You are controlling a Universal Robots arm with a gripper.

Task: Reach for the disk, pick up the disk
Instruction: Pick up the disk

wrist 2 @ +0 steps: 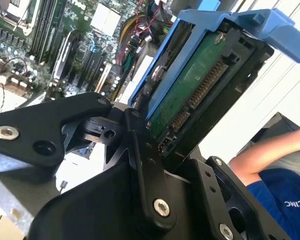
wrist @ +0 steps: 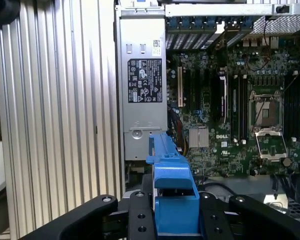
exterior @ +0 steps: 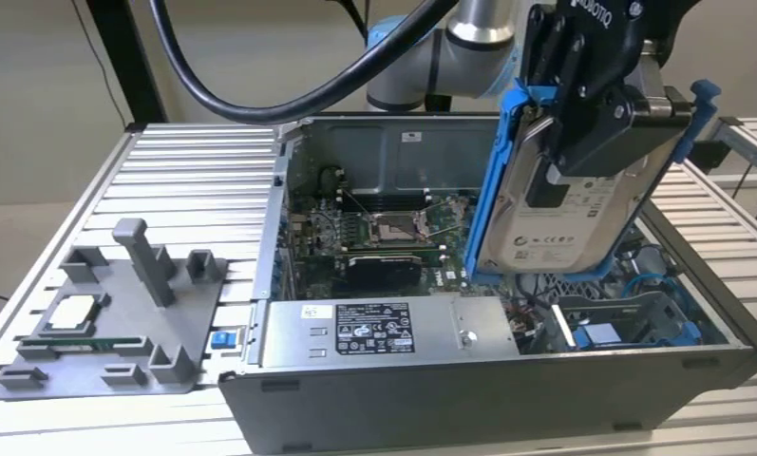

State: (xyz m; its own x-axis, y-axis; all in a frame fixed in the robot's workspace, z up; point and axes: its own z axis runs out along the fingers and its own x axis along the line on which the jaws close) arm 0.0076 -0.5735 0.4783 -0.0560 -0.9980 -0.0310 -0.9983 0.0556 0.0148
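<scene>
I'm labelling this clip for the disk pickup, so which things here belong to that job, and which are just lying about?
Part of the job:
- the disk, held up over the open computer case
- the gripper, shut on it

Just lying about:
- grey fixture tray on the slatted table
- processor chip on that tray
- power supply in the case
- person's arm

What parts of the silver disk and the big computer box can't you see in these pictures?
- Flat silver-grey metal disk with blue plastic rails: in the exterior view the black robot hand covers the middle of its white label.
- The disk's top corner, exterior view: cut off behind the hand.
- Open grey metal computer case: in the exterior view the held disk hides part of the inside behind it.
- Person's blue sleeve, second wrist view: cut off by the edge.
</scene>
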